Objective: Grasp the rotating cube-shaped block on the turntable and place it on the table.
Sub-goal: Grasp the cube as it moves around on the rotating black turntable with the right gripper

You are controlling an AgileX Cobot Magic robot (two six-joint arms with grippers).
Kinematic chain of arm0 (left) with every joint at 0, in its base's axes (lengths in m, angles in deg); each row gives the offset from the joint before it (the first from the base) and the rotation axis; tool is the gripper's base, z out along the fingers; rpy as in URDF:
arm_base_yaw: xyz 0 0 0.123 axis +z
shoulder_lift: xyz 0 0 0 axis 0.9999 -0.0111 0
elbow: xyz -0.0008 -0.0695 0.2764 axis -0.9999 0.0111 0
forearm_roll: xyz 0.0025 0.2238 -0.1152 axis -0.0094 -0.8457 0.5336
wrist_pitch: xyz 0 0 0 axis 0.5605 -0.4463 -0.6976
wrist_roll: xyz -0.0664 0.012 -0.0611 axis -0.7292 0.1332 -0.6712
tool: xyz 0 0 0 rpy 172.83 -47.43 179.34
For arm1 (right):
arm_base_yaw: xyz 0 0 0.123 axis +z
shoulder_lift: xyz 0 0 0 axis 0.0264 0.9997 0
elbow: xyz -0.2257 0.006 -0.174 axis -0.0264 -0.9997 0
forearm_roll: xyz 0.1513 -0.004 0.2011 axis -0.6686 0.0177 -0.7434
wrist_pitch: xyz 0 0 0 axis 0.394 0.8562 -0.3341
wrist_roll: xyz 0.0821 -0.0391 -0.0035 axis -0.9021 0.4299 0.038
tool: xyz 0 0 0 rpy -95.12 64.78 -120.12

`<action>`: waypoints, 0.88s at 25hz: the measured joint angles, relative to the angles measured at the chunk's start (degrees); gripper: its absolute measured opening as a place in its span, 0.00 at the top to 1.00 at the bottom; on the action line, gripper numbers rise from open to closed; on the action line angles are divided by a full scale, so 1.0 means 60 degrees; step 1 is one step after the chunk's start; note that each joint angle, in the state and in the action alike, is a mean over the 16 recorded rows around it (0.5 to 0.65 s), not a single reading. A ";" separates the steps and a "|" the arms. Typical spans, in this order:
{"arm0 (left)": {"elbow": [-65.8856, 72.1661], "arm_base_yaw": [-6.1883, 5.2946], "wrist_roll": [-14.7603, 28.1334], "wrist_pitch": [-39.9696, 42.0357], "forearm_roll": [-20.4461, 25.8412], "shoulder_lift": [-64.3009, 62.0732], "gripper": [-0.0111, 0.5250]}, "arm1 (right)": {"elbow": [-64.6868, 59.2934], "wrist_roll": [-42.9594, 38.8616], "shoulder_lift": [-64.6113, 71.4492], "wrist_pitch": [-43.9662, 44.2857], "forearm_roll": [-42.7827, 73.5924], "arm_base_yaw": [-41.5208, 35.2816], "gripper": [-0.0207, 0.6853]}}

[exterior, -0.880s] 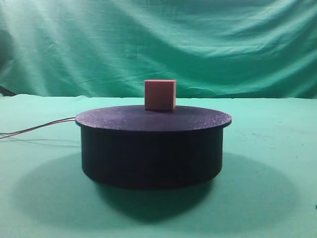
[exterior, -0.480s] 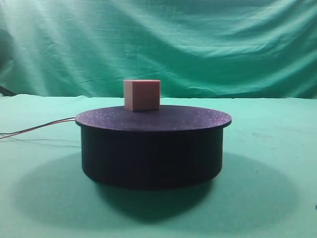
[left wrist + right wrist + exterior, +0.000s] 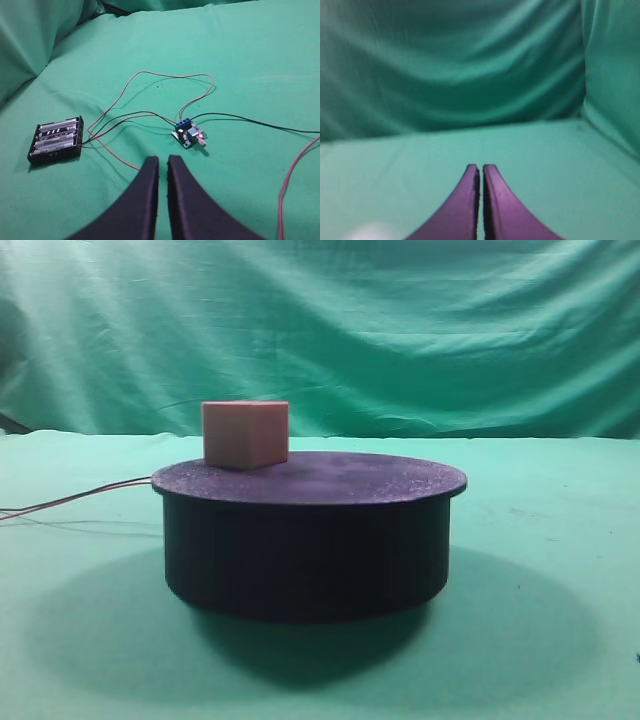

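Observation:
The pinkish-salmon cube-shaped block (image 3: 246,433) sits on the left part of the black turntable's top (image 3: 330,478), near its far rim. The turntable stands on the green-cloth table (image 3: 540,640). Neither gripper shows in the exterior high view. In the left wrist view my left gripper (image 3: 163,161) is shut and empty, its dark fingers almost touching above green cloth. In the right wrist view my right gripper (image 3: 481,169) is shut and empty, facing bare green cloth and backdrop. The block and turntable are out of both wrist views.
Thin red and black wires (image 3: 80,498) trail left from the turntable. In the left wrist view a black battery holder (image 3: 56,140) and a small circuit board (image 3: 189,135) lie on the cloth, joined by looping wires (image 3: 170,76). A draped green backdrop (image 3: 320,330) stands behind.
The block has ridden the turntable from the middle of the top toward the left and turned, showing two faces now. Nothing else has moved.

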 joint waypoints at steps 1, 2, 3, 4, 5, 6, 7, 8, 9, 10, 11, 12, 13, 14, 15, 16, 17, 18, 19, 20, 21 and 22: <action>0.0000 0.0000 0.0000 0.0000 0.0000 0.0000 0.98 | 0.0097 -0.0006 0.0037 -0.0165 -0.0032 0.0000 0.97; 0.0000 0.0000 0.0000 0.0000 0.0000 0.0000 0.98 | 0.0225 -0.0013 0.0096 -0.0269 -0.0061 0.0000 0.97; 0.0000 0.0000 0.0000 0.0000 0.0000 0.0000 0.98 | 0.0395 -0.0019 0.0188 -0.0294 -0.0089 0.0000 0.97; 0.0000 0.0000 0.0000 0.0000 0.0000 0.0000 0.98 | 0.0590 -0.0025 0.0304 -0.0265 -0.0116 0.0000 0.97; 0.0000 0.0000 0.0000 0.0000 0.0000 0.0000 0.98 | 0.0806 -0.0032 0.0449 -0.0183 -0.0144 0.0000 0.97; 0.0000 0.0000 0.0000 0.0000 0.0000 0.0000 0.98 | 0.1041 -0.0036 0.0615 -0.0042 -0.0168 0.0000 0.97; 0.0000 0.0000 0.0000 0.0000 0.0000 0.0000 0.98 | 0.1286 -0.0036 0.0803 0.0148 -0.0184 0.0000 0.97; 0.0000 0.0000 0.0000 0.0000 0.0000 0.0000 0.98 | 0.1537 -0.0035 0.1009 0.0399 -0.0190 0.0000 0.97; 0.0000 0.0000 0.0000 0.0000 0.0000 0.0000 0.98 | 0.1789 -0.0032 0.1226 0.0713 -0.0189 0.0000 0.97; 0.0000 0.0000 0.0000 0.0000 0.0000 0.0000 0.98 | 0.2041 -0.0024 0.1455 0.1078 -0.0182 0.0000 0.97; 0.0000 0.0000 0.0000 0.0000 0.0000 0.0000 0.98 | 0.2294 -0.0006 0.1695 0.1496 -0.0176 0.0000 0.97; 0.0000 0.0000 0.0000 0.0000 0.0000 0.0000 0.98 | 0.2549 0.0036 0.1946 0.1962 -0.0182 0.0000 0.97; 0.0000 0.0000 0.0000 0.0000 0.0000 0.0000 0.98 | 0.2807 0.0113 0.2208 0.2454 -0.0206 0.0000 0.97; 0.0000 0.0000 0.0000 0.0000 0.0000 0.0000 0.98 | 0.3065 0.0222 0.2485 0.2943 -0.0259 0.0004 0.97; 0.0000 0.0000 0.0000 0.0000 0.0000 0.0000 0.98 | 0.3310 0.0366 0.2775 0.3400 -0.0347 0.0016 0.97; 0.0000 0.0000 0.0000 0.0000 0.0000 0.0000 0.98 | 0.3533 0.0541 0.3073 0.3805 -0.0471 0.0041 0.97; 0.0000 0.0000 0.0000 0.0000 0.0000 0.0000 0.98 | 0.3730 0.0735 0.3368 0.4151 -0.0618 0.0085 0.97; 0.0000 0.0000 0.0000 0.0000 0.0000 0.0000 0.98 | 0.3904 0.0946 0.3667 0.4444 -0.0784 0.0151 0.97; 0.0000 0.0000 0.0000 0.0000 0.0000 0.0000 0.98 | 0.4043 0.1167 0.3960 0.4662 -0.0957 0.0240 0.97; 0.0000 0.0000 0.0000 0.0000 0.0000 0.0000 0.98 | 0.4160 0.1392 0.4253 0.4836 -0.1134 0.0356 0.97; 0.0000 0.0000 0.0000 0.0000 0.0000 0.0000 0.98 | 0.4261 0.1620 0.4549 0.4973 -0.1310 0.0501 0.97; 0.0000 0.0000 0.0000 0.0000 0.0000 0.0000 0.98 | 0.4349 0.1850 0.4857 0.5082 -0.1485 0.0678 0.97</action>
